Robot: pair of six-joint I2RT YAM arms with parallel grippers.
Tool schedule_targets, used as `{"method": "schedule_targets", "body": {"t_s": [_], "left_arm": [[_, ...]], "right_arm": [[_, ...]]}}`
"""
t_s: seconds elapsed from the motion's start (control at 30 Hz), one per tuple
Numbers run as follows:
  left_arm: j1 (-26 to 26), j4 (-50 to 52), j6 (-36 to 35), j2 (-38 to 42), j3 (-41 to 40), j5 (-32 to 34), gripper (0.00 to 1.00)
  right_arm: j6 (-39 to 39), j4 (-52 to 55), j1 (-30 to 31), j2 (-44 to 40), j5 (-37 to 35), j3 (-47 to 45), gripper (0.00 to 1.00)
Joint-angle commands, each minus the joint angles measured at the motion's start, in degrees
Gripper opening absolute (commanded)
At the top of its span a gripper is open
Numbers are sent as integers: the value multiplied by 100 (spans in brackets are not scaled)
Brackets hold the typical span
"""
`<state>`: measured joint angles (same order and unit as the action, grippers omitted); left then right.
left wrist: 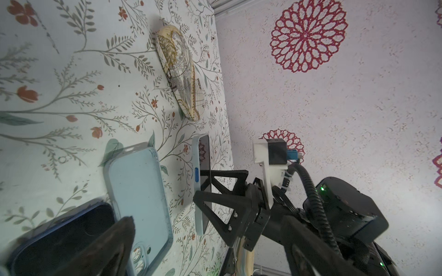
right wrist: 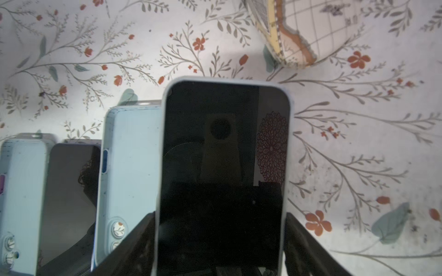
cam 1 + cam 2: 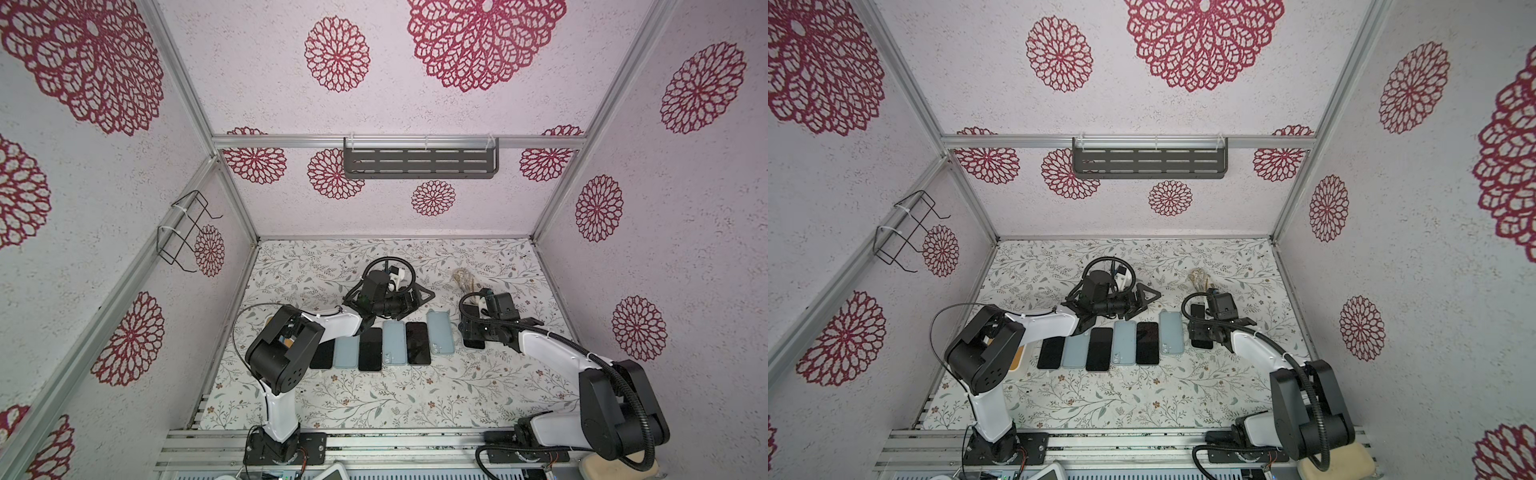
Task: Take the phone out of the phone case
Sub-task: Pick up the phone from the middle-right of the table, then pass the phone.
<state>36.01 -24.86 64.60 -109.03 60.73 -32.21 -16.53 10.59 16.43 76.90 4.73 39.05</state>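
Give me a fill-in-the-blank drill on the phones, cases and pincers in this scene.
1. The right pincer grips a phone that sits in a ___ case.
2. The left pincer holds nothing, and its jaws stand ___.
3. ___ more cases of that colour lie flat in the row on the floral mat.

Missing words: light blue; open; three

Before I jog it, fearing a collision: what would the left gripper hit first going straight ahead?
Probably the cased phone in the right gripper; the left gripper points at it, though depth is unclear.
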Motion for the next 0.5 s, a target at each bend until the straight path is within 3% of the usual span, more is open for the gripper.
{"method": "schedule_targets", "body": {"t_s": [0.0,0.3,0.47], "left_arm": [[167,-235,233,-163,163,-28,98],[231,-861,859,-642,144,-56,94],[218,-1304,1180,-845,106,-93,87]], "right_arm": [[100,-575,122,-353,460,94,52],[113,-957,438,-429,1207,108,51],[115,-982,565,-431,1430,180,50]]}}
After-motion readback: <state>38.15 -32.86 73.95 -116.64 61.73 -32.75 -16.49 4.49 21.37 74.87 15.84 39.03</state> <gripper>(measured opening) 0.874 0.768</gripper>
